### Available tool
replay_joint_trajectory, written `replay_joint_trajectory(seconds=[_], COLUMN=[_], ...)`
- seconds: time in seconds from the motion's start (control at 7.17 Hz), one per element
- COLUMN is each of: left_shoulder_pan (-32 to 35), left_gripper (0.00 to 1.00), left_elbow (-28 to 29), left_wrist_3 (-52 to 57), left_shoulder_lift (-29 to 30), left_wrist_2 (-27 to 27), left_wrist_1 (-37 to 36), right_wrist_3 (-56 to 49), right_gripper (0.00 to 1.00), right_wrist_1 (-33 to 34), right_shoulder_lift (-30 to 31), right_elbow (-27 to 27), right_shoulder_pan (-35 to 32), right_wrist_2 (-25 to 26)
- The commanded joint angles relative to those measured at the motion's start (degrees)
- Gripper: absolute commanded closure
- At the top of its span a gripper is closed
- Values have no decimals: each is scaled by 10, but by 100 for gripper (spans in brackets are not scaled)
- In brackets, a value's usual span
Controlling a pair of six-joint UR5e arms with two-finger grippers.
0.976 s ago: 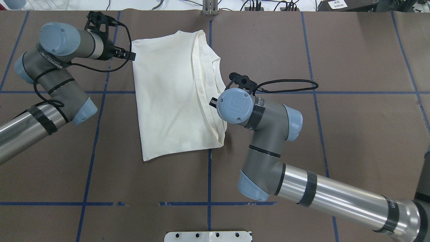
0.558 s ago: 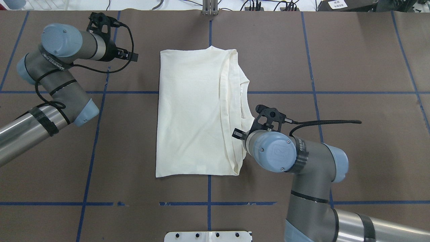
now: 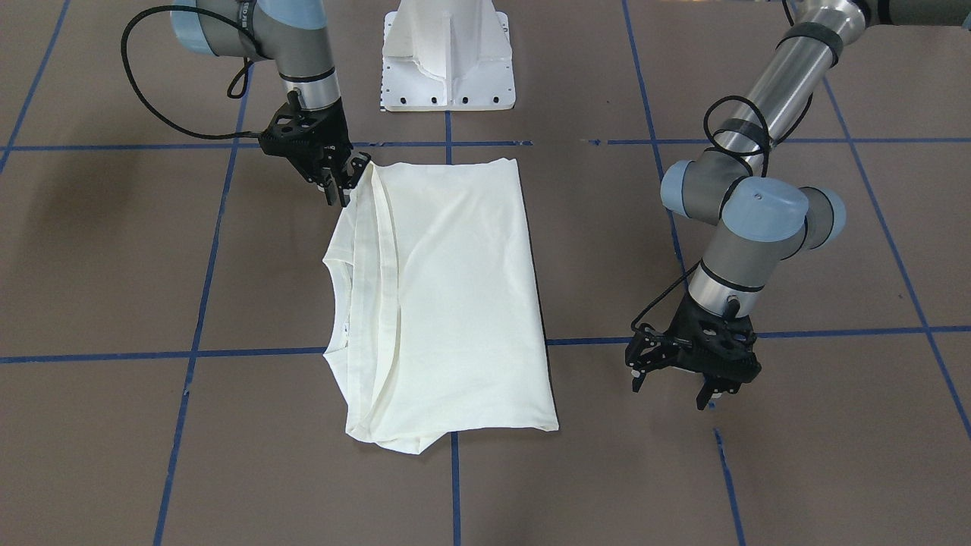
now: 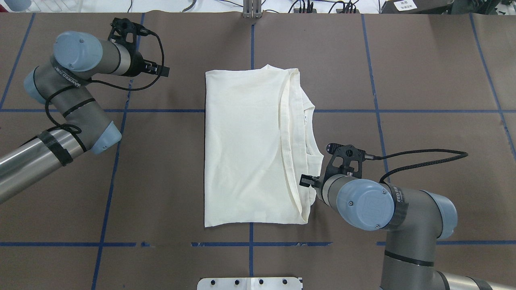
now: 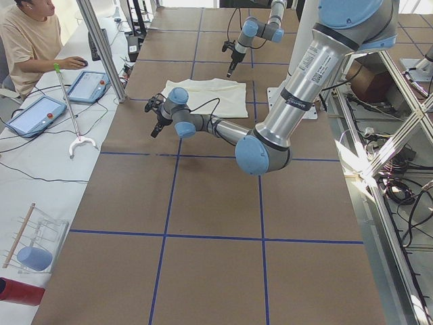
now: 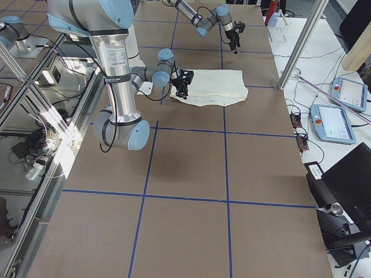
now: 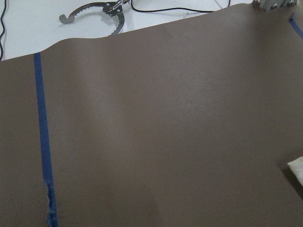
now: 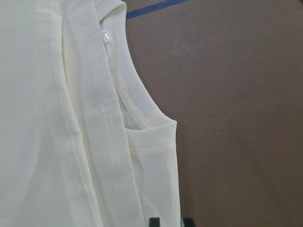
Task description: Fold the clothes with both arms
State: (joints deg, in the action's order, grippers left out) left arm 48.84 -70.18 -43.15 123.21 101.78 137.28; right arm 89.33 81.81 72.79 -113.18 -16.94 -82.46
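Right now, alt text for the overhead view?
A folded cream shirt lies flat on a brown table with blue tape lines. The right gripper is letting go of its right edge, low in the view; the left gripper hangs clear of it, upper left.

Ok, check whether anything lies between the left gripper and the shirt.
Nothing visible does. The left gripper hangs beside the shirt's far corner on the robot's left, apart from it, and only bare brown table shows between them. The left wrist view shows the same bare stretch.
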Motion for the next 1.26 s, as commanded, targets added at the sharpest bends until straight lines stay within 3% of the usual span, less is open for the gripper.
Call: replay_joint_trajectory(seconds=[0.0,0.42,0.84,1.12], left_shoulder_pan=[-1,-1,-3,-5], left_gripper=[0,0,0,0], left_elbow=[0,0,0,0], left_wrist_3=[0,0,-6,-7], left_shoulder_lift=[-1,-1,-1,-1], left_wrist_2=[0,0,0,0], left_wrist_1=[0,0,0,0], right_wrist_3=[-109,-197,-234,-251], right_gripper=[0,2,40,51], right_wrist_1=[-1,0,-1,0], right_shoulder_lift=[-12,-17,-30,-25], right_elbow=[-7,4,16,20], right_shoulder_pan=[11,74,85,94], right_wrist_2=[-3,68,91,107])
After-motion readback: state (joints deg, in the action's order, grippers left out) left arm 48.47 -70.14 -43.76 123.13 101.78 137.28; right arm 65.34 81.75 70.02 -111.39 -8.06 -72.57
